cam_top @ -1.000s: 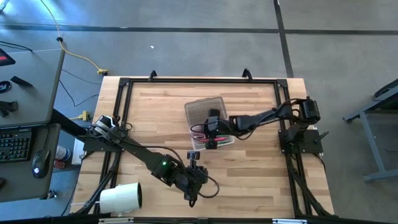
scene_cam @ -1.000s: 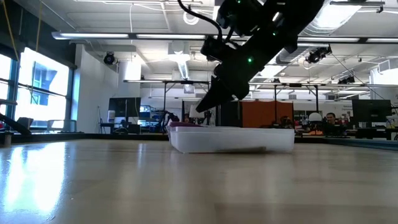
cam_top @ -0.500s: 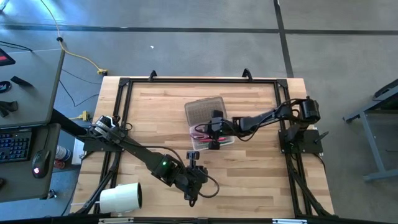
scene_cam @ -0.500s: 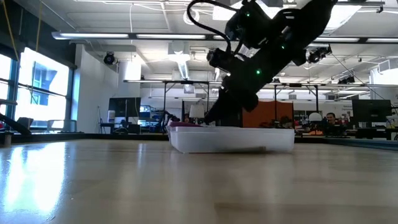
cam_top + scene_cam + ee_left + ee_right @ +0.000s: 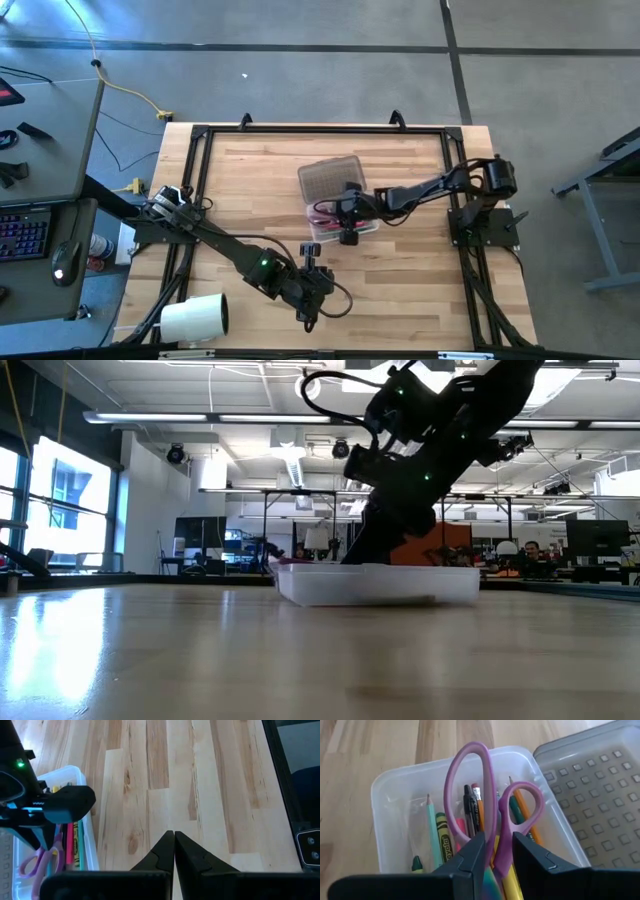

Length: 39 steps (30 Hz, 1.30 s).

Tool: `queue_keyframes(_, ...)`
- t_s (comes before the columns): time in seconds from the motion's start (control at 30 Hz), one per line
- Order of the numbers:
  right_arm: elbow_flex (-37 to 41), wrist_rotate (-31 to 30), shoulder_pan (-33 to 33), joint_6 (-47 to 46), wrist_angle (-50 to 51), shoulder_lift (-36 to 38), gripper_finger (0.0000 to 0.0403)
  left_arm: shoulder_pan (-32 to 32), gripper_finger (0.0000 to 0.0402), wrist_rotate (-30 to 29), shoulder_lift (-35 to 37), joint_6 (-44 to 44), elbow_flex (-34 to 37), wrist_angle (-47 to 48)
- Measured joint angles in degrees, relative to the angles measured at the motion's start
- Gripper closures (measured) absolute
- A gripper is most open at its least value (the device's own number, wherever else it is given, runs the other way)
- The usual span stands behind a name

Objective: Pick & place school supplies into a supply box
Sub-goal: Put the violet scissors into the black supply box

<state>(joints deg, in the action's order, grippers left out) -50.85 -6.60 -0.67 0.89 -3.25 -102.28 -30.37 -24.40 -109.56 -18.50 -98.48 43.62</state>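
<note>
1. Right pincer (image 5: 495, 852) over the near end of the small clear plastic rectangular supply box (image 5: 395, 785), fingers (image 5: 470, 857) drawn in around the small purple-handled scissors (image 5: 470, 785), one finger on each side of the handle stem, loops pointing away from the pincer.
2. Scissors held just above or among the box contents; contact with the box floor not discernible.
3. Beneath the purple loops, inside the box: a light green pencil (image 5: 432, 827), a green crayon with a printed wrapper (image 5: 445, 840), a pink piece (image 5: 461, 827), a dark pen (image 5: 469, 807), an orange pencil with a metal ferrule (image 5: 479, 810), a dark green pencil (image 5: 515, 810), and yellow shafts (image 5: 507, 885) close under the fingers.
4. Just beyond the pincer and to one side, the ribbed greyish hinged lid (image 5: 600, 785), folded open flat on the wooden table (image 5: 370, 750).
5. Seen from above: right pincer (image 5: 347, 212) at the middle of the table (image 5: 420, 270), directly over the box (image 5: 368, 229), lid (image 5: 330, 178) on the far side of it.
6. Seen from table height: dark right arm dropping into the translucent box (image 5: 380, 585), fingertips hidden behind its wall.
7. Left pincer (image 5: 174, 837) shut tight, tips touching, nothing between them, hovering over bare table near the front edge, well apart from the box (image 5: 92, 855).
8. Off to the side of the left pincer, at the table's front corner, a big white cylinder roll (image 5: 195, 318).
</note>
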Motion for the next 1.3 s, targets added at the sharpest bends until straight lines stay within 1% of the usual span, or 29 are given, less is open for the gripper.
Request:
queue_keyframes(0.27, -0.80, -0.52, 0.09, -1.08, 3.78, 0.11, 0.0320, 0.00, 0.0355, 0.00, 0.00, 0.00, 0.00, 0.02)
queue_keyframes(0.43, -3.34, -0.52, 0.18, -1.10, 10.76, 0.82, 0.0320, 0.00, 0.0355, 0.00, 0.00, 0.00, 0.00, 0.02)
queue_keyframes(0.53, -4.03, -2.44, 0.88, -1.00, 12.23, 2.21, 0.0320, 0.00, 0.0355, 0.00, 0.00, 0.00, 0.00, 0.02)
queue_keyframes(0.57, -4.05, -3.78, 1.16, -0.95, 11.63, 2.43, 0.0320, 0.00, 0.0355, 0.00, 0.00, 0.00, 0.00, 0.02)
queue_keyframes(0.63, -4.46, -4.25, 1.68, 0.14, 6.95, 2.43, 0.0320, 0.00, 0.0355, 0.00, 0.00, 0.00, 0.00, -0.02)
queue_keyframes(0.77, -4.50, -0.90, 1.87, 3.85, -1.69, 0.67, 0.0320, 0.00, 0.0355, 0.00, 0.00, 0.00, 0.00, -0.19)
queue_keyframes(0.93, -4.59, -0.11, 1.14, 6.84, -9.61, -2.81, 0.0320, 0.00, 0.0355, 0.00, 0.00, 0.00, 0.00, -0.39)
queue_keyframes(1.03, -4.50, 0.54, 0.56, 7.66, -11.19, -4.66, 0.0320, 0.00, 0.0355, -0.02, 0.00, 0.00, 0.00, -0.35)
queue_keyframes(1.13, -4.49, 0.61, 0.24, 7.73, -12.49, -4.80, 0.0320, 0.00, 0.0355, -0.02, 0.00, 0.00, 0.00, -0.20)
queue_keyframes(1.3, -4.53, 0.46, 0.05, 7.77, -10.95, -4.78, 0.0320, 0.00, 0.0355, -0.02, 0.00, 0.00, 0.00, -0.18)
